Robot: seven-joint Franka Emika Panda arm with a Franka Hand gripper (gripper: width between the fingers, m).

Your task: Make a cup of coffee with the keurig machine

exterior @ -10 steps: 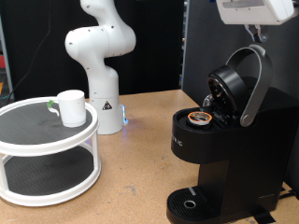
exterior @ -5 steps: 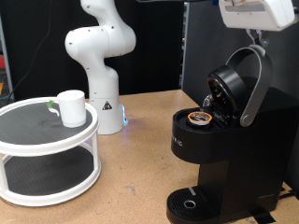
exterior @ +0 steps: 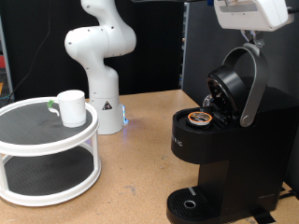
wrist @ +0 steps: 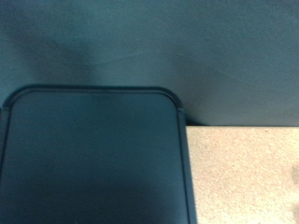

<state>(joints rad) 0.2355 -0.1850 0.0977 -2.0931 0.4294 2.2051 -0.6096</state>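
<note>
Keurig machine lid raised, cup on stand

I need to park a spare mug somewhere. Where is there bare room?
The wood table is bare between the white tiered stand and the keurig machine. The stand's top holds only the cup; its lower shelf looks bare. The machine's side is bare.
</note>
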